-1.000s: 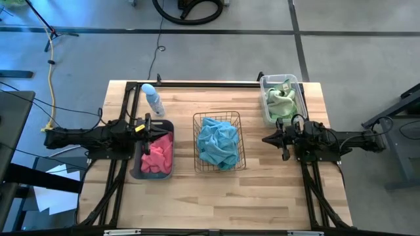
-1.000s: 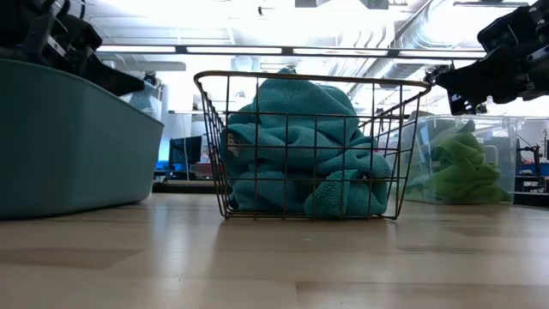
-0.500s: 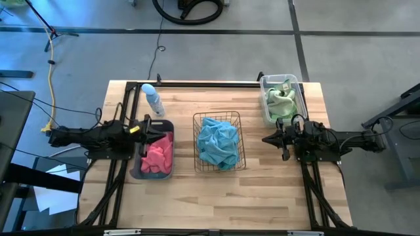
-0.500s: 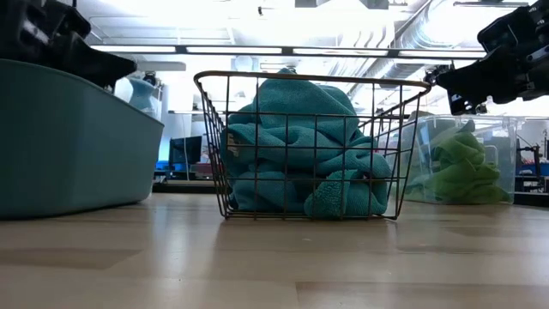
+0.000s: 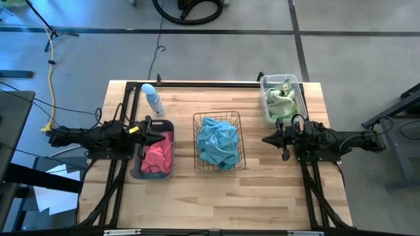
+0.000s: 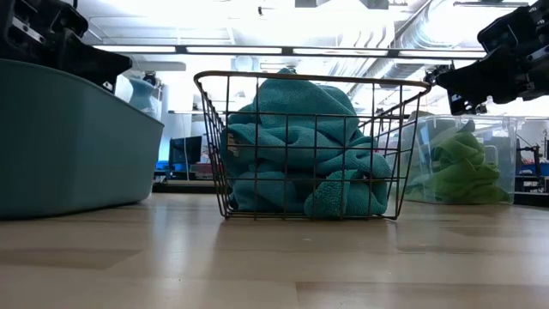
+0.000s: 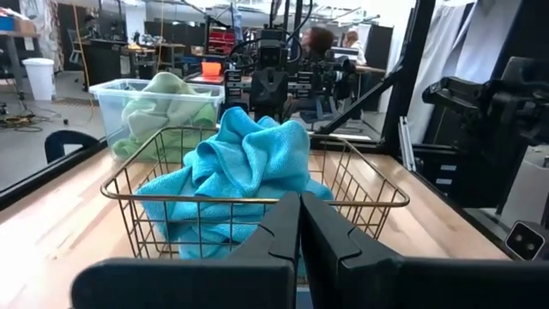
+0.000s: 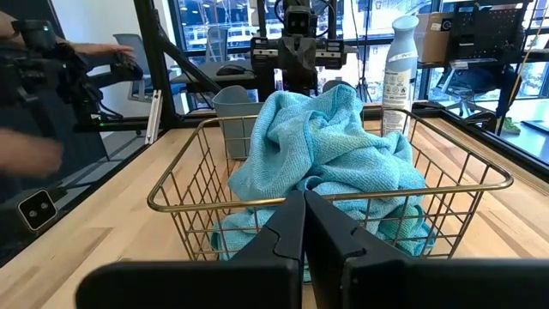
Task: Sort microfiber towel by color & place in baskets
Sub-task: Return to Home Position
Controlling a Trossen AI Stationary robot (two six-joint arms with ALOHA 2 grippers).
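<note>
From above, the pink towels [image 5: 157, 155] lie in the dark tub [image 5: 135, 172] at the left of the table [image 5: 197, 196]. The blue towels [image 5: 218, 144] fill the wire basket [image 5: 194, 141] in the middle, and the green towels [image 5: 281, 102] sit in the clear bin [image 5: 263, 98] at the far right. The left gripper [image 5: 155, 134] hangs over the tub's far end. The right gripper [image 5: 266, 139] hovers between basket and bin, touching neither. A bottle [image 5: 152, 99] stands beyond the tub.

At table height, the blue heap rises above the basket rim. Both grippers hang clear above the containers.

Through the left wrist camera, my fingers [image 7: 279, 230] are pressed together with nothing between them. The basket lies ahead and the bin beyond it.

The right wrist camera shows the same: jaws closed tight and empty, pointing at the basket.

I judge these cloths light, limp and fuzzy, not fragile. They would sag from any hold and might drag a neighbour or catch on the wire. If I needed one, I would pinch a raised fold at the top of the heap.
</note>
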